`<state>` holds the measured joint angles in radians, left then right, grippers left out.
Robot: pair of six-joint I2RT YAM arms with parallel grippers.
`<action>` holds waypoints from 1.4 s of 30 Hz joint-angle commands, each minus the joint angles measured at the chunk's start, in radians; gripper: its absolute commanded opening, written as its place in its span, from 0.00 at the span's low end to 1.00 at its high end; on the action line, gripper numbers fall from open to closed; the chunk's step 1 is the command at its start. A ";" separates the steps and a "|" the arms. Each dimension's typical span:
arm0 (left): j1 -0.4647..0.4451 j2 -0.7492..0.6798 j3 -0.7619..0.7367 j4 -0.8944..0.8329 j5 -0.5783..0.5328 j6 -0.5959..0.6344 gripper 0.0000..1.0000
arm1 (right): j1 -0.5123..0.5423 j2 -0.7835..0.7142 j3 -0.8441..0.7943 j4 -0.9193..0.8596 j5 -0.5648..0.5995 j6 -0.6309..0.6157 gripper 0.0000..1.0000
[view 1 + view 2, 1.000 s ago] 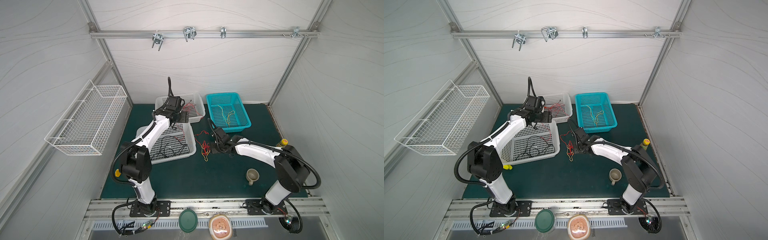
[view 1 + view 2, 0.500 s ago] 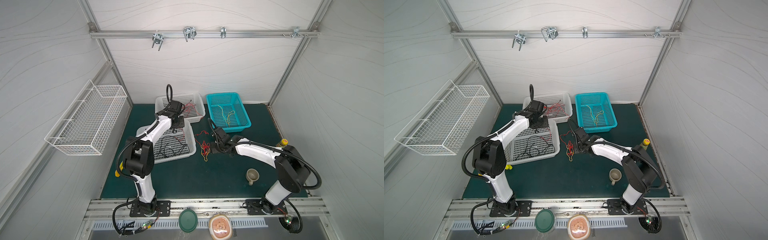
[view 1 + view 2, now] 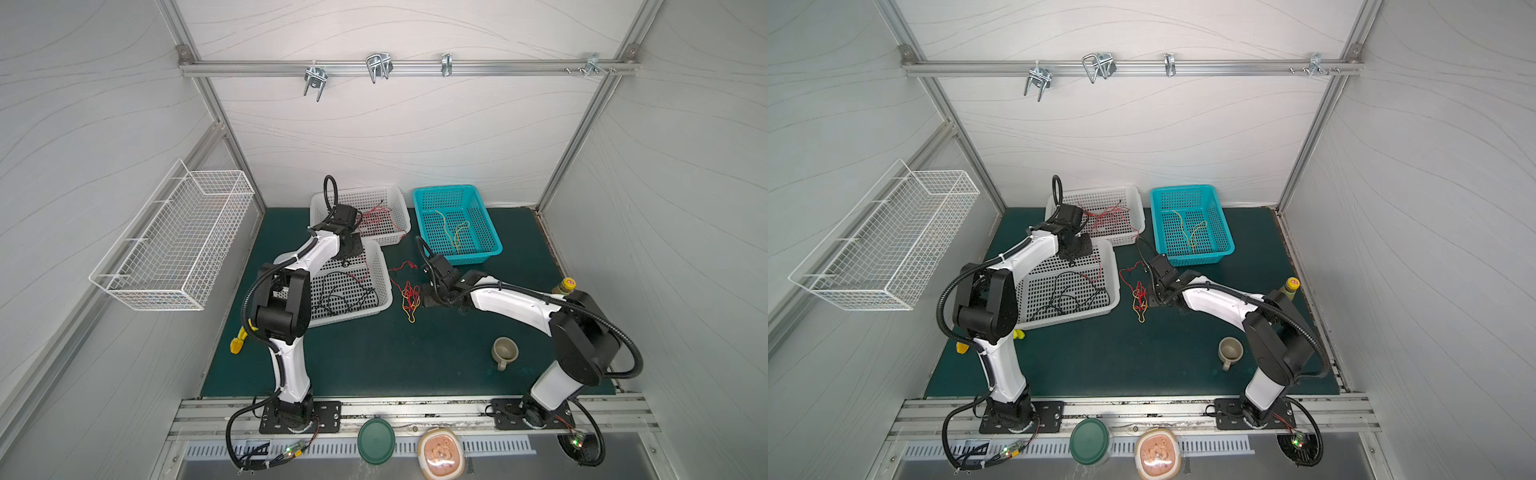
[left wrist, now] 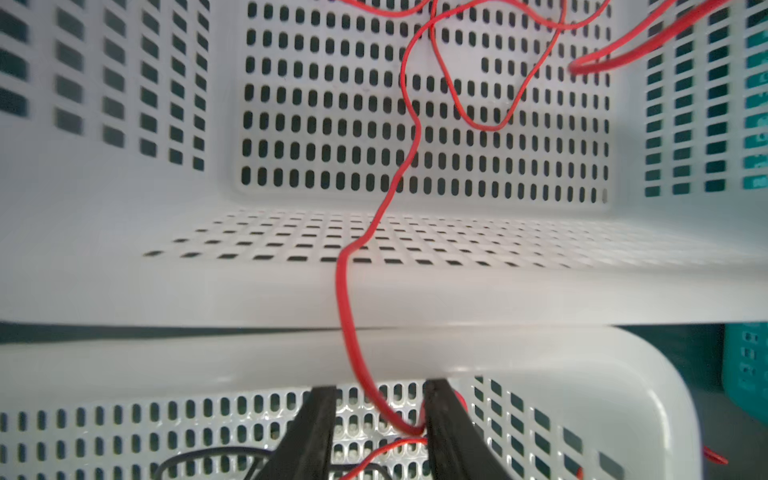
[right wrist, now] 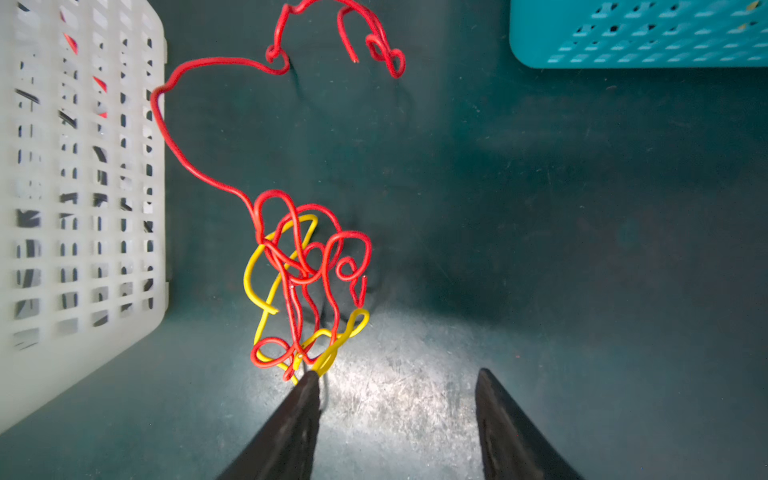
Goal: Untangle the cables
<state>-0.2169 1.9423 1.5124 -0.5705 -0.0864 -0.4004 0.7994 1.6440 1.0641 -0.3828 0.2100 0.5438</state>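
Fingers (image 4: 316, 428) of left gripper (image 4: 379, 386) narrowly apart; red cable (image 4: 345, 299) passes between them, touching one.
Right gripper (image 5: 397, 372) spread wide; red-yellow tangle (image 5: 305, 282) lies at one fingertip, on mat (image 5: 582, 249) right of near white basket (image 5: 83, 332).

— What did the walls look like?
— White panels (image 3: 395, 137) with faint wavy lines closed in the back and both sides in both top views, joined by aluminium posts (image 3: 581, 137).
— Anything fixed to them?
— A metal rail (image 3: 415, 68) ran across the upper part of the frame, with metal hooks (image 3: 377, 68) hanging from it. A white wire basket (image 3: 178, 237) was mounted at the left.
— And below?
— A dark green surface (image 3: 395, 361) filled the lower middle, edged at the bottom by a grey metal track (image 3: 415, 411). The light was even.
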 commanded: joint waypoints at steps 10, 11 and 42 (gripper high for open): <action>-0.001 -0.011 0.086 0.014 0.025 0.003 0.00 | 0.003 0.012 0.002 -0.008 0.025 0.019 0.60; -0.001 -0.017 0.099 0.007 0.037 0.009 0.00 | 0.003 0.014 0.003 -0.008 0.027 0.019 0.60; 0.163 0.235 0.430 0.268 0.149 -0.015 0.00 | 0.004 0.066 0.075 -0.061 0.028 0.016 0.60</action>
<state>-0.0490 2.1746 1.9415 -0.3466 0.0616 -0.4412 0.7994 1.6882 1.1137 -0.4061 0.2272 0.5522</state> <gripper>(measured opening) 0.048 0.600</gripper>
